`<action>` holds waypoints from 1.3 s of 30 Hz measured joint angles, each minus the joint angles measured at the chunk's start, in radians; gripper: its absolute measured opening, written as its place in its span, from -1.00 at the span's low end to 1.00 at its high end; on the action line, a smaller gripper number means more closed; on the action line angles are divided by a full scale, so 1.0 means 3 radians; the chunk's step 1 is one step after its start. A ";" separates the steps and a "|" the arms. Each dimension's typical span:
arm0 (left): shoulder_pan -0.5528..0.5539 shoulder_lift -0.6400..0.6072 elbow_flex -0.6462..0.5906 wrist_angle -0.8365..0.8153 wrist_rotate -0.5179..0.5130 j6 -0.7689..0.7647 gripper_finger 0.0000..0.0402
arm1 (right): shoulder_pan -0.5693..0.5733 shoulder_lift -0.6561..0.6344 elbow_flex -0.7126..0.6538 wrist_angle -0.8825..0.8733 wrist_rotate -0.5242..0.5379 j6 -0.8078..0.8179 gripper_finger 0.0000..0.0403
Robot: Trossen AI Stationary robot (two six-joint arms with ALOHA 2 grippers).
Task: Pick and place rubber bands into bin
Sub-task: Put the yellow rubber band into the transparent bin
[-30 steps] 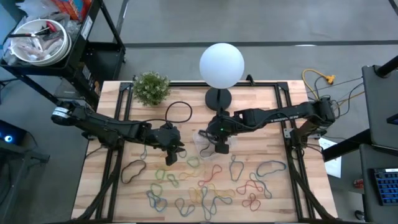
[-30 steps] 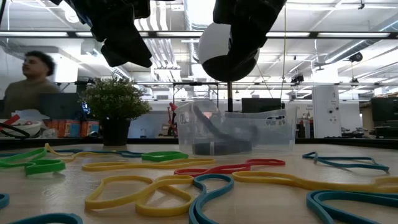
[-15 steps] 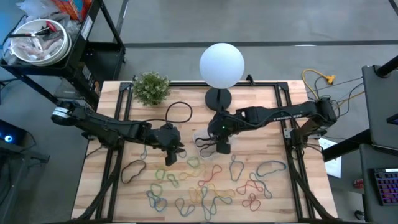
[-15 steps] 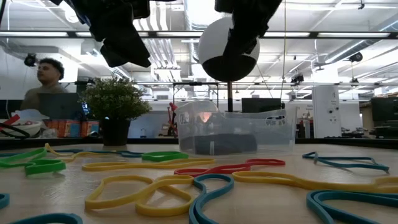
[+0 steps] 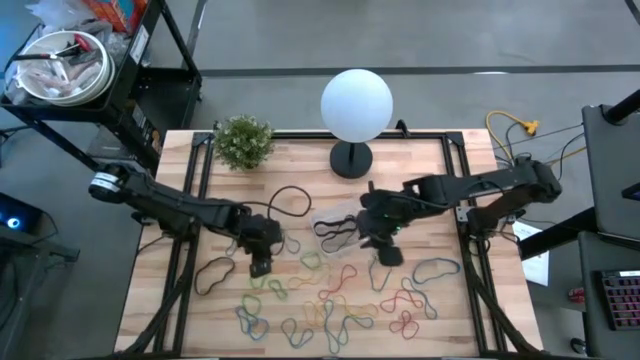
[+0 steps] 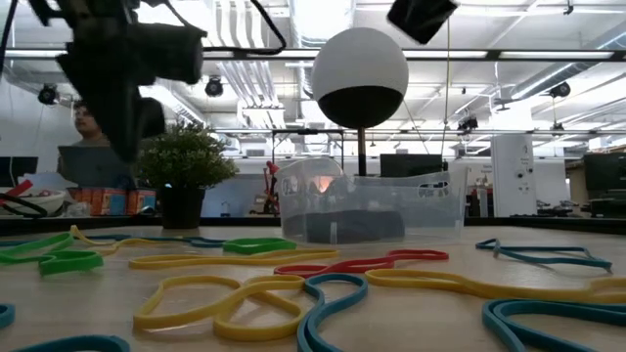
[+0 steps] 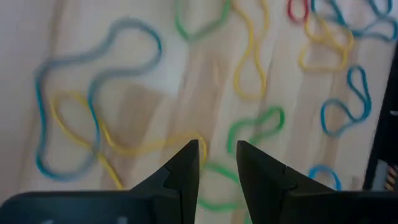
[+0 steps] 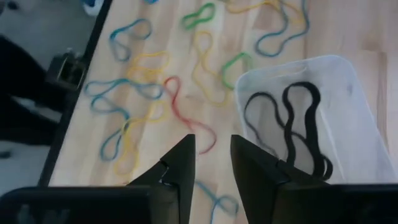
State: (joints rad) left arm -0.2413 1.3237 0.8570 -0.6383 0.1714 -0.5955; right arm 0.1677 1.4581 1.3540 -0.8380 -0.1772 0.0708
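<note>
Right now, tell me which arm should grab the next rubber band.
Probably left. The left gripper hangs empty and slightly open right over loose rubber bands. The right gripper sits beside the bin, also empty.

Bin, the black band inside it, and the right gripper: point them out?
bin (image 8: 348, 71): right wrist view, bare wall.
black band (image 8: 298, 124): right wrist view, its loop.
right gripper (image 8: 211, 155): right wrist view, midway between fingertips.

Table: pale matt wood planks. Bin: clear glossy plastic. Rubber bands: smooth matt elastic. Globe lamp: matt white. Gripper fingers: matt black plastic.
</note>
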 joint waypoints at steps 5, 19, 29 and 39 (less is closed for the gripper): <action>-0.0119 -0.0005 0.0000 -0.0116 0.0216 -0.0095 -0.55 | 0.0158 -0.0302 -0.0015 -0.0164 0.0094 0.0048 -0.57; -0.0169 0.0200 0.0000 -0.0449 -0.0415 0.0436 -0.55 | 0.0373 -0.0954 -0.0190 -0.0228 0.0604 0.0179 -0.66; -0.0198 0.0343 0.0000 -0.0598 -0.0401 0.1319 -0.55 | 0.0373 -0.0993 -0.0215 -0.0314 0.0604 0.0241 -0.66; -0.0201 0.0698 0.0000 -0.0404 -0.0406 0.2022 -0.55 | 0.0373 -0.0993 -0.0323 -0.0306 0.0604 0.0403 -0.66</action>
State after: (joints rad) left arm -0.3016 1.5332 0.8570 -0.7595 0.0495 0.0111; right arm 0.2794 1.1603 1.2571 -0.9298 0.0040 0.1915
